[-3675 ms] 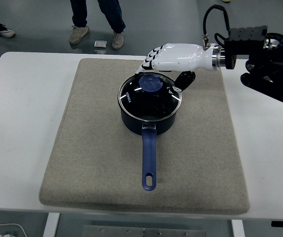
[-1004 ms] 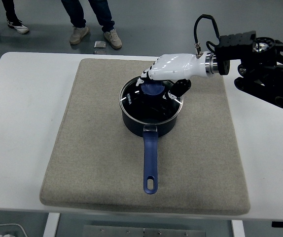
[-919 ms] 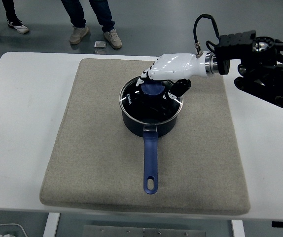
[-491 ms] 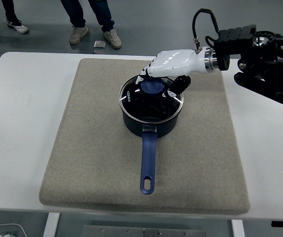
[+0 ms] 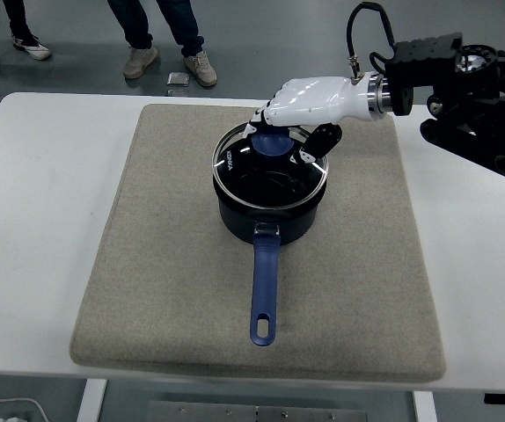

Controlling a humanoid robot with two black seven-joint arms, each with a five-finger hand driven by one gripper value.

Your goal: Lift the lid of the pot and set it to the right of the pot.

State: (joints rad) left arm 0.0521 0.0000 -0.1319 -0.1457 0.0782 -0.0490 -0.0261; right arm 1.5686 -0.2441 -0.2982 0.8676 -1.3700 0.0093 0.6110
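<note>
The right hand (image 5: 298, 112) is curled over the blue knob (image 5: 271, 143) of the glass lid (image 5: 270, 169), fingers on the far side and thumb on the near right, and appears closed on that knob. The lid appears tilted, its far edge raised over the dark blue pot (image 5: 268, 207) and its near edge close to the rim; whether it is touching there cannot be confirmed. The pot stands slightly beyond the middle of the grey mat (image 5: 156, 264), its handle (image 5: 263, 286) pointing toward the near edge of the table (image 5: 32, 220). In my judgement the step in hand is the lift: it should go straight up with the grip held firm until the near edge clears the rim, since a sideways pull now could drag the pot or let the lid slip. Only then should it travel right. To the right of the pot the mat lies bare up to its edge, giving only tight room for set-down; the lid should land flat. A person's legs (image 5: 160, 31) stand beyond the table, well apart.
</note>
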